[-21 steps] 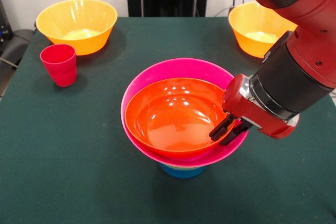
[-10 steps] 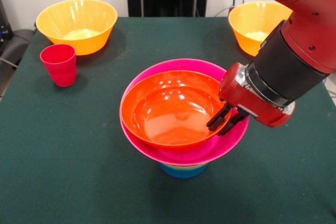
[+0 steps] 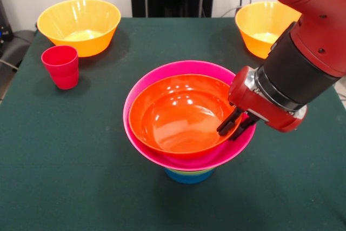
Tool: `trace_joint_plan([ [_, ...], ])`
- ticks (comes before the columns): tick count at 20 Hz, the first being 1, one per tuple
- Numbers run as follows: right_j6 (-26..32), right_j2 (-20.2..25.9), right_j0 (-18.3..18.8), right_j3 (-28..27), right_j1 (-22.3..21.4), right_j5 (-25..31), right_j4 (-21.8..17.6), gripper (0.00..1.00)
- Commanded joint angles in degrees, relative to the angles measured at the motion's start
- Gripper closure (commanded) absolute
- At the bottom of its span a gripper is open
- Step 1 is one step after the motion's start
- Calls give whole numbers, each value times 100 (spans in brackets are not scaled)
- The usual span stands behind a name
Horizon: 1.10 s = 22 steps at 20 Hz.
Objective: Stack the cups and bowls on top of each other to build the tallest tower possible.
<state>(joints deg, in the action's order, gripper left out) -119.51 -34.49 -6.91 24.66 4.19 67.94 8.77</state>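
Right now your gripper (image 3: 237, 126) is clamped on the right rim of the orange bowl (image 3: 181, 116), which sits nested in the pink bowl (image 3: 154, 82) atop the tower, blue base (image 3: 186, 176) on the table (image 3: 81, 160). Centre it and let it seat flat before you release; the stack looks top-heavy, so pull straight up and don't drag the rim sideways

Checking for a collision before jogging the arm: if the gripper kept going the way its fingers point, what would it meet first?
Most likely the orange bowl: the gripper points down into it at its rim. Whether the fingers already touch it cannot be told.
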Motion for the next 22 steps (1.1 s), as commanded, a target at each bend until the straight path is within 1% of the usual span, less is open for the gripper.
trace_joint_plan([
  [1, -1275, 317, 208, -94, 327, 177, 212, 100],
  [7, -1184, 305, 275, -39, 261, 351, 366, 100],
  [10, -1095, 302, 260, 92, 163, 372, 400, 100],
  [13, -1048, 255, 287, 29, 184, 420, 438, 100],
  [17, -1021, 239, 258, 76, 157, 445, 502, 100],
  [19, -1029, 249, 230, 146, 133, 422, 522, 100],
  [20, -1065, 285, 161, 312, 80, 339, 513, 100],
  [22, -1112, 303, 107, 409, 48, 346, 522, 100],
])
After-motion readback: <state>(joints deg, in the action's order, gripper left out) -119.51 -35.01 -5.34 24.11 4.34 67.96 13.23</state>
